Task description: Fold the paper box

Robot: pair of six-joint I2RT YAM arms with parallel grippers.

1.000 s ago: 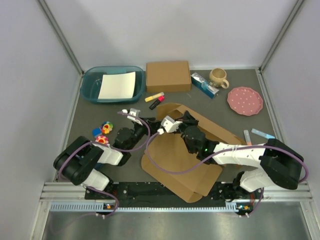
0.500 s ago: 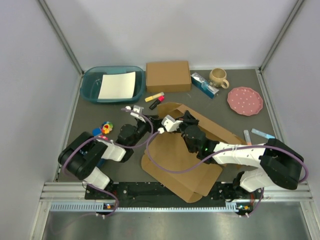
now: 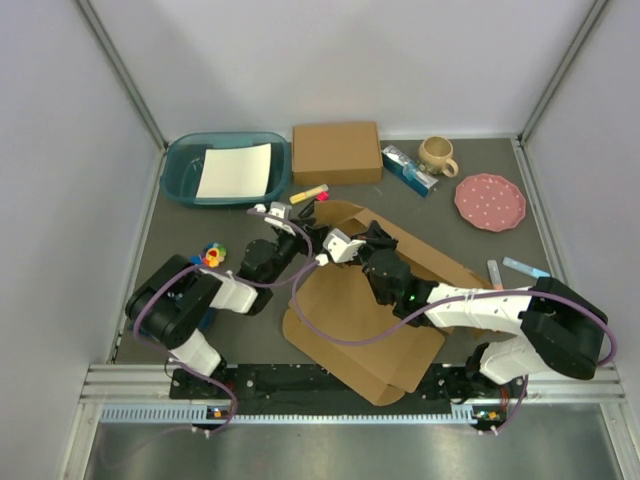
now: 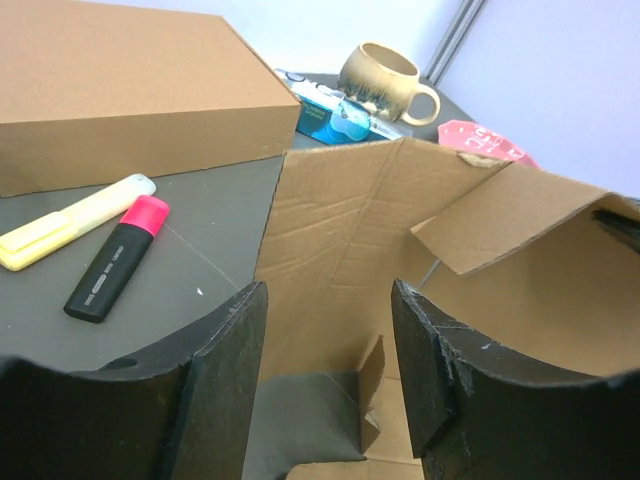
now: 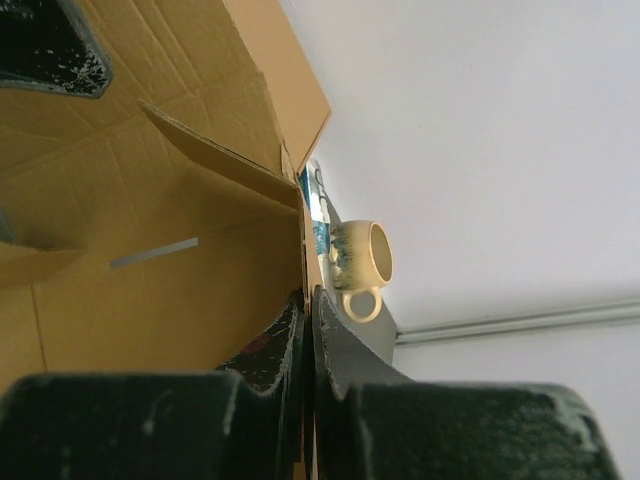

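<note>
1. The paper box point(image 3: 360, 320) lies mid-table between my two arms. It is a half-opened sheet whose long axis runs from the far centre back toward the near edge, and its far end is raised into a wall.
2. The right gripper point(image 5: 307, 300) has its fingers pressed together, pinching the thin top edge of that raised wall from the right.
3. The left gripper point(image 4: 328, 300) has its jaws apart and carries nothing. It sits just left of the wall and does not touch it.
4. In the left wrist view, the wall's free left edge stands straight ahead, in line with the gap between the fingers, and a side flap leans inward beyond it.
5. I judge the left arm the nearer one for that left side, so a short forward reach should meet the cardboard.
6. The pink marker point(image 4: 115, 258) lies just left of that path, so I'd avoid drifting that way.
</note>
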